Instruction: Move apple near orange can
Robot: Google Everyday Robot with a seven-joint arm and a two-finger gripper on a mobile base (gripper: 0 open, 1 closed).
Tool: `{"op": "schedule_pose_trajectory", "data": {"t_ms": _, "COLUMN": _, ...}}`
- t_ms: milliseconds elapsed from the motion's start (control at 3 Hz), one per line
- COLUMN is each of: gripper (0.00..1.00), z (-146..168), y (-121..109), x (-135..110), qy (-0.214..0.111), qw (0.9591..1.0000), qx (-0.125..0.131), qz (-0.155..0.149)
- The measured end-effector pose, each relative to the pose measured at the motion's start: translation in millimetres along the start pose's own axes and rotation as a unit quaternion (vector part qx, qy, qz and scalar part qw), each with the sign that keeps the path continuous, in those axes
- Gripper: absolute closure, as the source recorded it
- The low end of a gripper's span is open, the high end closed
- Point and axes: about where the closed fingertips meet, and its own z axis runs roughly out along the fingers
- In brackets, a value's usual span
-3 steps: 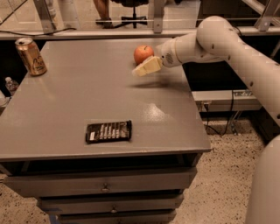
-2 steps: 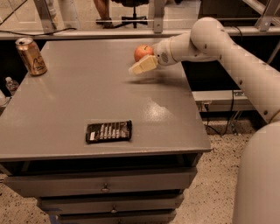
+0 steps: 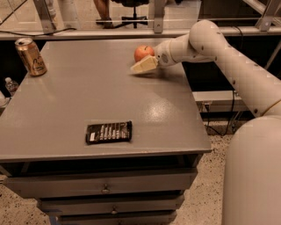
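The red-orange apple [image 3: 143,51] sits on the grey table [image 3: 88,96] at its far right part. My gripper [image 3: 143,61] comes in from the right and is right at the apple, its cream-coloured part low against the apple's near side. The apple hides the gripper's far side. The golden-orange can [image 3: 30,56] stands upright at the table's far left corner, a long way left of the apple.
A flat black snack wrapper [image 3: 109,132] lies near the table's front edge. The table has drawers [image 3: 105,189] below. A clear bottle [image 3: 11,85] stands off the left edge. Chair and person's legs [image 3: 105,11] are behind the table.
My arm's elbow has swung a little to the left. The gripper stays at the apple, and the apple has hardly moved.
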Motion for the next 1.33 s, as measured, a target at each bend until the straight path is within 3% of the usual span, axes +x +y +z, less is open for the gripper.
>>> {"op": "schedule_pose_trajectory", "data": {"t_ms": 1000, "gripper": 0.88, "z": -4.3, "y": -12.2, "x": -9.0, "qy": 0.005, "qw": 0.9998, "qx": 0.003, "qz": 0.018}}
{"op": "schedule_pose_trajectory", "data": {"t_ms": 1333, "gripper": 1.00, "z": -1.2, "y": -10.6, "x": -8.5, "qy": 0.006, "qw": 0.9998, "qx": 0.000, "qz": 0.018}}
